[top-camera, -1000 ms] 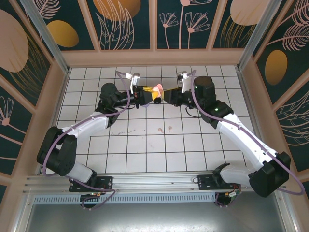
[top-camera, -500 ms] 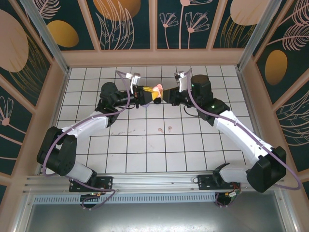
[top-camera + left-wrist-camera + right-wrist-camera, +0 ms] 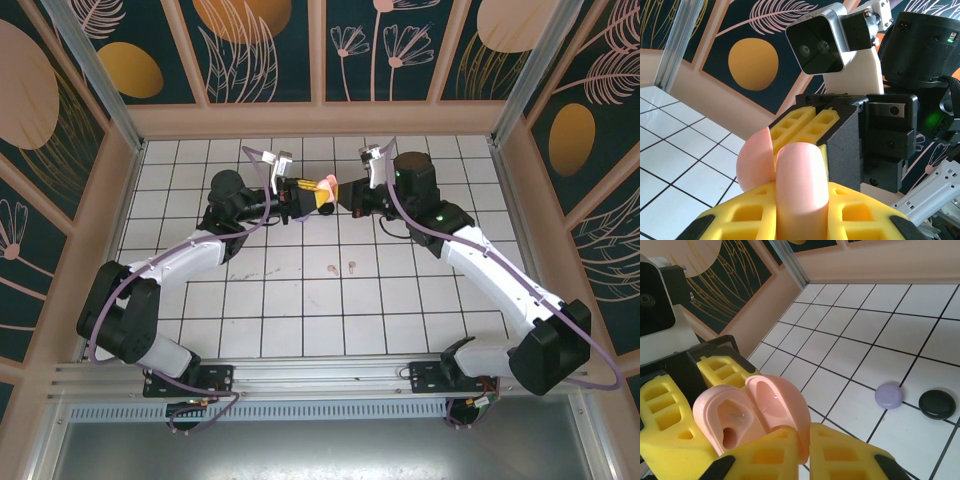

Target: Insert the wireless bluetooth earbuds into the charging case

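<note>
Pink charging case [image 3: 735,422] is held above tiled table [image 3: 280,310], lid hinged open, approx. mid-span between both arms.

L gripper [image 3: 800,215]: yellow fingers closed tight on case body, seen in L wrist view. The rounded body stands up between the pads.

R gripper [image 3: 800,452]: fingers closed on the open lid [image 3: 777,400], with lid edge pinched between the pads in R wrist view. The two grippers are set nose to nose in top view.

Case interior: one earbud socket is visible, no earbud seated in it.

Two pale pink earbuds [image 3: 332,268] are noted lying on table, side by side and apart, on the bases' side of the case.

Lilac round item [image 3: 888,395] and black round item [image 3: 937,404] are noted on tiles, close together, not touching.
</note>
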